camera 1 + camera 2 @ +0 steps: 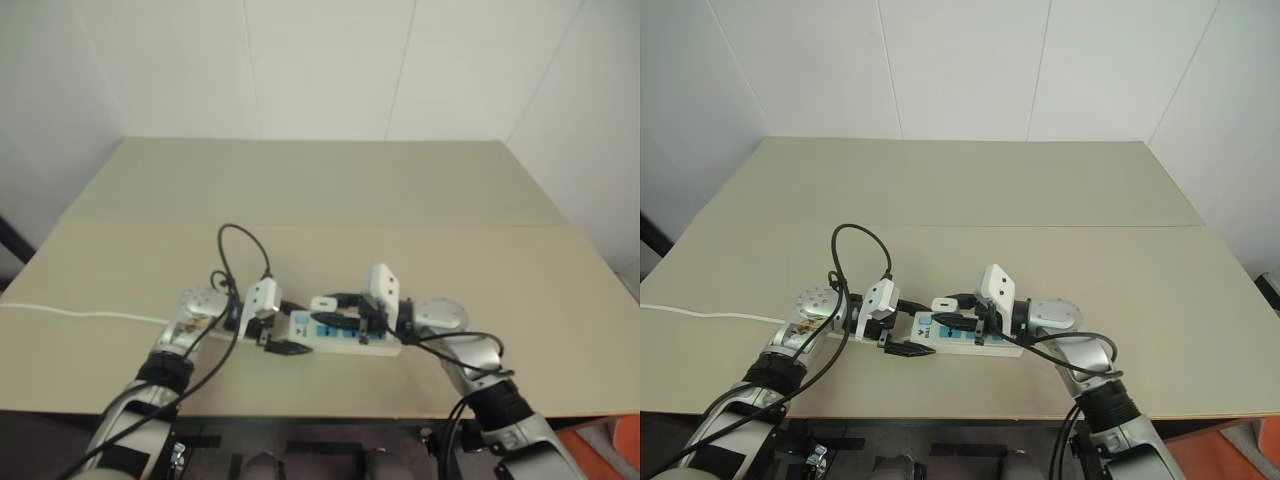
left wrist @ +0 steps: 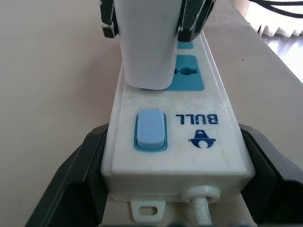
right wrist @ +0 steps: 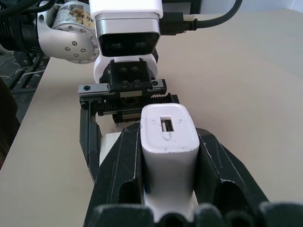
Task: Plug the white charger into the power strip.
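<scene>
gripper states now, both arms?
Left gripper: shut on the power strip, clamping its switch end.
Right gripper: shut on the white charger, held over the strip.

Charger (image 2: pixel 147 42) prongs hidden against power strip (image 2: pixel 170 142); cord (image 1: pixel 60 313) cut off.

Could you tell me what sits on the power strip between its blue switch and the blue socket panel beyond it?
The white charger, gripped by the right claw, stands on the power strip just past the blue switch, partly covering the socket panel, as the left wrist view shows.
</scene>
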